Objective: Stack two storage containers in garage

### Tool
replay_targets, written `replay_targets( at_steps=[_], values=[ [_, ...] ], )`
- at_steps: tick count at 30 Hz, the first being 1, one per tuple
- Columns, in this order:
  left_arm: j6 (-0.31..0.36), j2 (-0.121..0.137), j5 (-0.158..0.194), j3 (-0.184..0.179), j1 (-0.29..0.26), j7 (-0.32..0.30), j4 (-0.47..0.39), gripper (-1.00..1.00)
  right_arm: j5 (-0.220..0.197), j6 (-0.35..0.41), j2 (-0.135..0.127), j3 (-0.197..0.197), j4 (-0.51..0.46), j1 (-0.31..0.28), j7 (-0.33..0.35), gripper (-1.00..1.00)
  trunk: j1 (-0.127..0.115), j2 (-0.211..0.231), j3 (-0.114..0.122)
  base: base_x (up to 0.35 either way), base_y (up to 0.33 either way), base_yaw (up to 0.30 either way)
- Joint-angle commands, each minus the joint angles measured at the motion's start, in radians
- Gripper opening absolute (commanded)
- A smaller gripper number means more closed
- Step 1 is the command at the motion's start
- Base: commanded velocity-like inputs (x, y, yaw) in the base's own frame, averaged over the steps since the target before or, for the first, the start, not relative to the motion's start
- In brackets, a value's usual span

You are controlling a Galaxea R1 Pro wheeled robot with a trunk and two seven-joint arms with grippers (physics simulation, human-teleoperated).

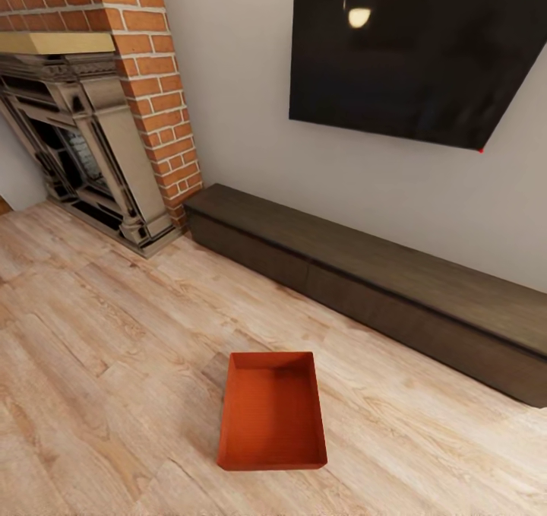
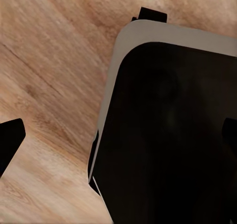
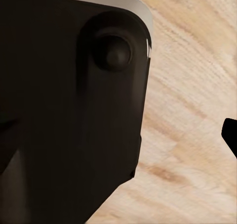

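One orange-red storage container (image 1: 272,411) sits at six o'clock; thin-walled, probably light, so I'd pinch opposite rims. Pincer opening: can't tell.

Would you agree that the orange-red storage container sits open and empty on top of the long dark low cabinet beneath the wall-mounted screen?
Not quite: the storage container sits on the wood plank floor, in front of the low cabinet, not on top of it. It is open and empty, as the head view shows.
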Motion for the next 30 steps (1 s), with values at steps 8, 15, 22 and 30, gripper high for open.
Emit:
replay_targets(
  at_steps=[8,15,22,30],
  values=[
    [-0.003,0.000,0.002,0.005,0.000,0.001,0.001,1.00,-0.009,-0.007,0.000,0.009,0.003,-0.001,-0.001,1.00,0.000,0.000,-0.014,0.000,0.000,0.000],
    [-0.003,0.000,0.002,0.005,0.000,0.001,0.001,1.00,-0.009,-0.010,0.000,0.009,0.003,-0.001,-0.001,1.00,0.000,0.000,-0.025,0.000,0.000,0.000],
    [-0.003,0.000,0.002,0.005,0.000,0.001,0.001,1.00,-0.009,-0.011,0.000,0.009,0.003,-0.001,-0.001,1.00,0.000,0.000,-0.036,0.000,0.000,0.000],
    [-0.003,0.000,0.002,0.005,0.000,0.001,0.001,1.00,-0.009,-0.011,0.000,0.009,0.003,-0.001,-0.001,1.00,0.000,0.000,-0.049,0.000,0.000,0.000]
  ],
)
